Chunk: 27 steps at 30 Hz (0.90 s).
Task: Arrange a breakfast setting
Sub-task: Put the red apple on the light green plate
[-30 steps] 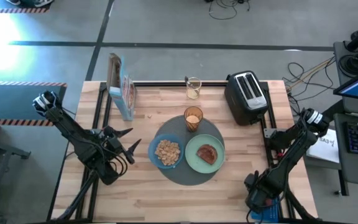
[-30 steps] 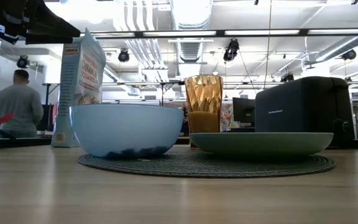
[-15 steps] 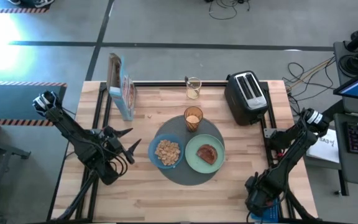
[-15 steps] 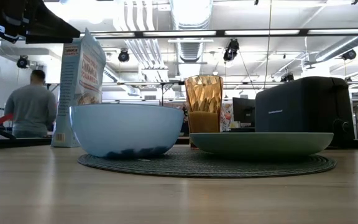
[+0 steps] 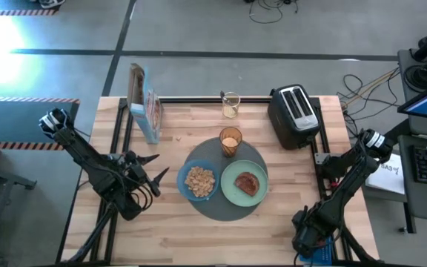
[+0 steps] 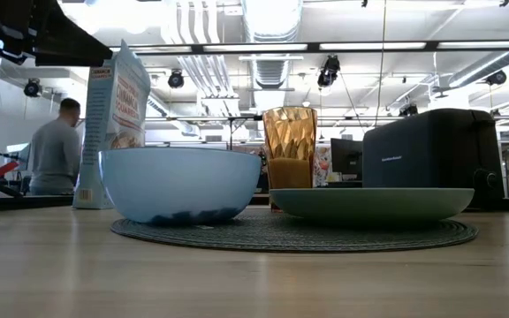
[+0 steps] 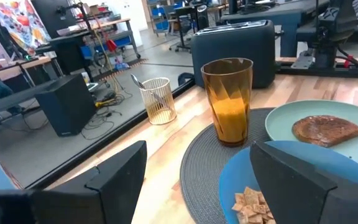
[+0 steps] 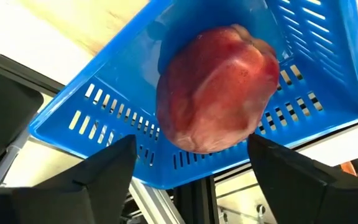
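Note:
A round dark-grey mat lies mid-table. On it rest a small blue bowl of cereal, a pale green plate with a slice of toast, and a glass of orange drink at the mat's far edge. A pale spoon stands in a small clear cup at the far edge. My left gripper is open and empty, left of the bowl, and its wrist view looks over the bowl. My right gripper is open at the near right corner, above a red apple in a blue basket.
A black toaster stands at the far right and a blue cereal box stands upright at the far left. Bare wood shows along the near edge and between my left gripper and the mat. A person stands in the room behind.
My right gripper has shifted slightly and opened wider; my left arm and the things on the table have not visibly moved. The person in the room behind has walked toward the right.

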### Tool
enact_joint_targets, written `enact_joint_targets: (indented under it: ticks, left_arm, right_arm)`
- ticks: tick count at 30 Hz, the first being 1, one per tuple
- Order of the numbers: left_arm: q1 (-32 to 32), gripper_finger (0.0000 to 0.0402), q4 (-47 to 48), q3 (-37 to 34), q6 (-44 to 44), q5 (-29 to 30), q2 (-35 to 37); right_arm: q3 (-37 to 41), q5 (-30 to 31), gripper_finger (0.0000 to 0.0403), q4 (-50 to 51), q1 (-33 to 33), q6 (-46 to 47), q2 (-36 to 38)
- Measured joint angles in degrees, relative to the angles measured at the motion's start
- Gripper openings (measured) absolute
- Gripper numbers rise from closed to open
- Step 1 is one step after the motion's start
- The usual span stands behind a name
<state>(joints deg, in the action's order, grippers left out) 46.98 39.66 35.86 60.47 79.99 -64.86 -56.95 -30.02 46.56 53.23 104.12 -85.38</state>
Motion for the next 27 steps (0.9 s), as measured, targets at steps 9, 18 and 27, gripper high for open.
enact_joint_targets:
  ticks: [9,18,27]
  left_arm:
    - [0.0,0.027,0.02,0.0,0.0,0.0,0.0]
    - [0.0,0.027,0.02,0.02,0.0,0.0,0.0]
    - [0.0,0.027,0.06,0.01,0.0,0.17,0.0]
  right_arm:
    - [-0.01,0.1,0.0326,-3.5,0.0,1.83,0.0]
    - [-0.02,0.11,0.0327,-6.72,0.0,1.37,0.0]
    - [-0.04,-0.04,0.0327,-12.37,0.0,1.39,0.0]
